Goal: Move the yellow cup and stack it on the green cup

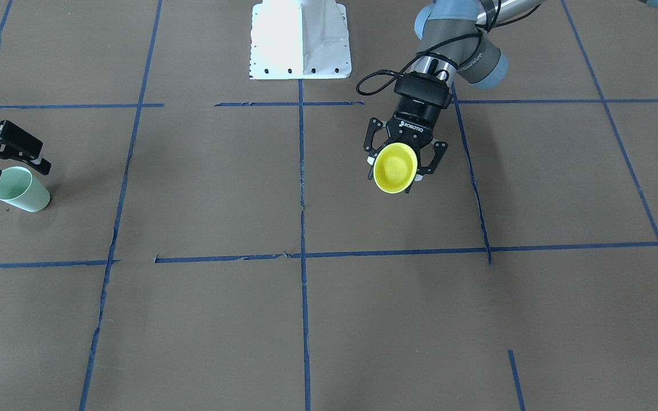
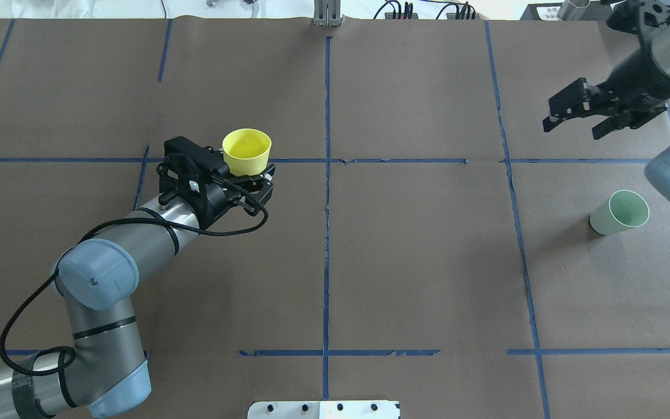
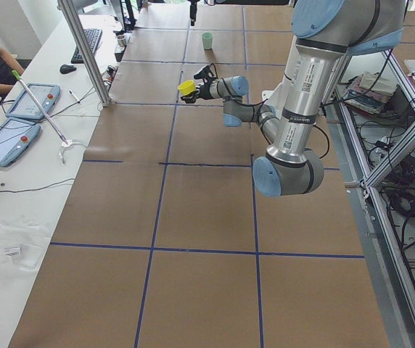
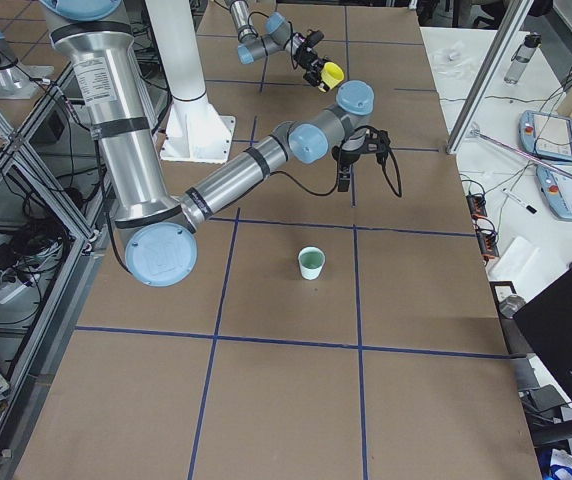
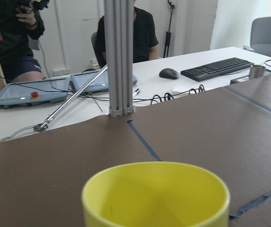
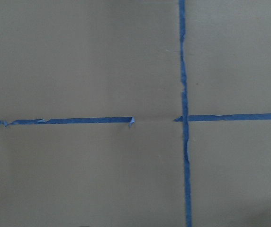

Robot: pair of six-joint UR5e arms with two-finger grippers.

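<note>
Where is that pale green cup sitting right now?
In the overhead view the green cup stands upright on the right side of the table, near the right pincer, far from the yellow cup in the left pincer.

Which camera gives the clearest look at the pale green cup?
The overhead exterior view: the green cup stands whole, unblocked, its open mouth visible. The front-facing view shows it near the frame's edge; both side views show it small; neither wrist camera shows it.

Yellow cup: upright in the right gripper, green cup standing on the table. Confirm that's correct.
Not quite: it is the left gripper that holds the yellow cup upright, as the overhead view shows. The green cup does stand on the table.
</note>
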